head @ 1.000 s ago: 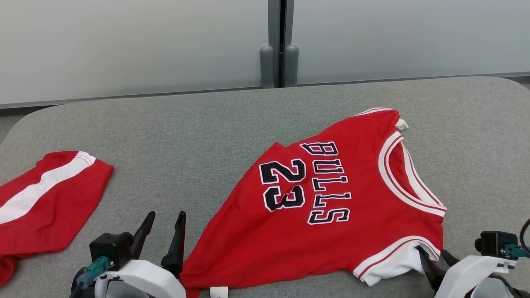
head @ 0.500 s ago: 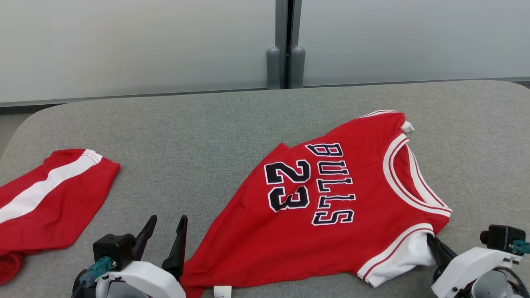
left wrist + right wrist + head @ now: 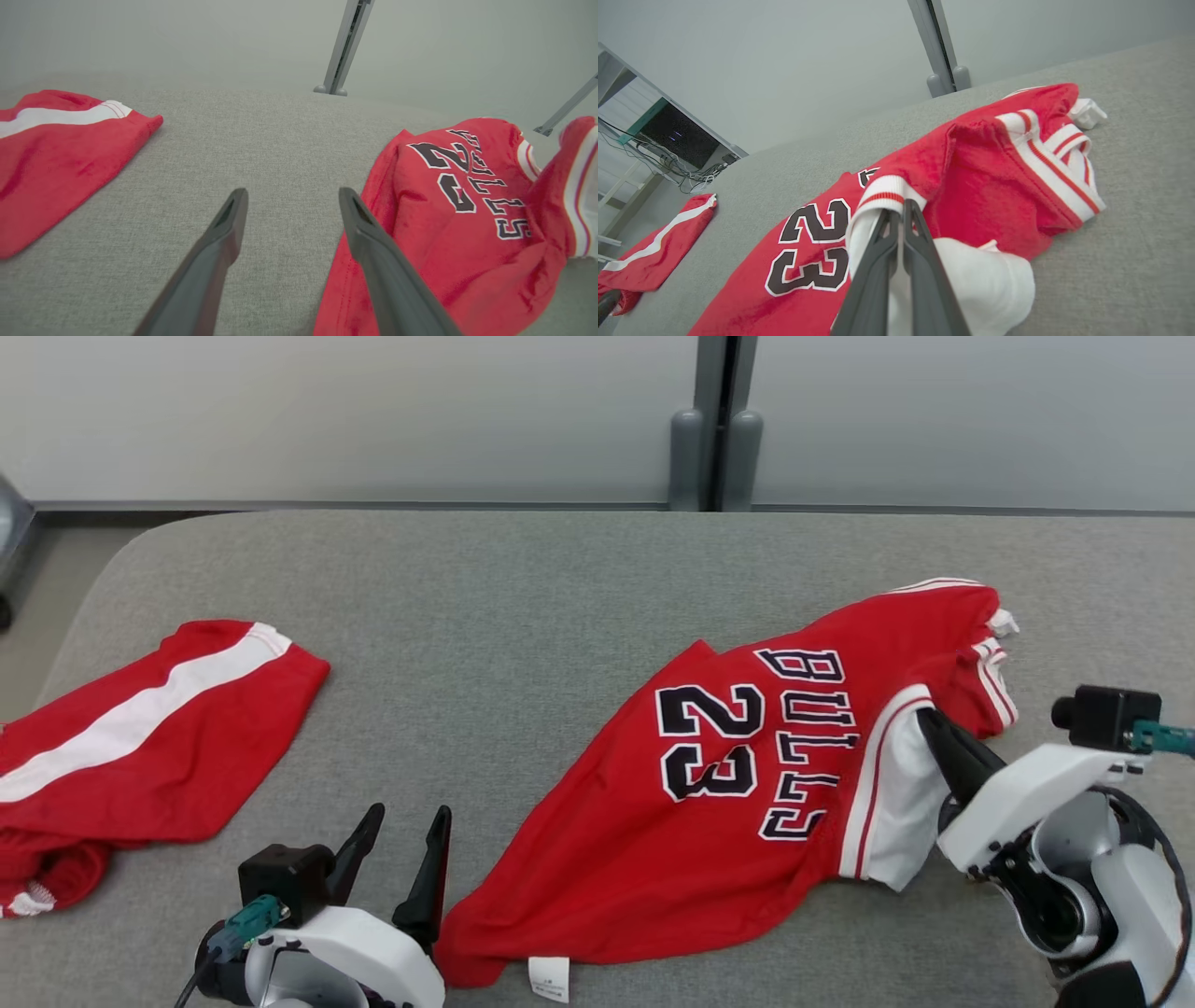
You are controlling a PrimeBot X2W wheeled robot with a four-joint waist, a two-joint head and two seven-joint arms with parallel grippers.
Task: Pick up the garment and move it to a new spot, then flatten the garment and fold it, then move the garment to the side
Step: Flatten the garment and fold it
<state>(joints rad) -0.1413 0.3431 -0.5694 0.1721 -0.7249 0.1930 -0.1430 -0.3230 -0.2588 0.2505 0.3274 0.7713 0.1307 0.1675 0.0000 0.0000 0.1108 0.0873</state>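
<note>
A red jersey (image 3: 738, 803) with "BULLS 23" in black lies crumpled on the grey padded table (image 3: 523, 607), right of centre. My right gripper (image 3: 926, 721) is shut on its white-trimmed sleeve edge and holds that edge lifted and folded over toward the left; the right wrist view shows the fingers pinching the striped trim (image 3: 888, 190) of the jersey (image 3: 971, 182). My left gripper (image 3: 403, 826) stands open at the lower left, just left of the jersey's bottom hem, holding nothing. In the left wrist view the open left gripper (image 3: 290, 198) points at bare table beside the jersey (image 3: 448, 224).
Red shorts (image 3: 140, 737) with a white stripe lie at the table's left edge, also seen as red shorts (image 3: 51, 149) from the left wrist. A grey wall with a vertical post (image 3: 714, 439) runs behind the table. A shelf with cables (image 3: 654, 140) stands far left.
My right gripper has risen and moved up and left with the sleeve edge, folding the jersey's collar side over. The head camera has shifted, sliding the scene rightward. The left gripper stays open.
</note>
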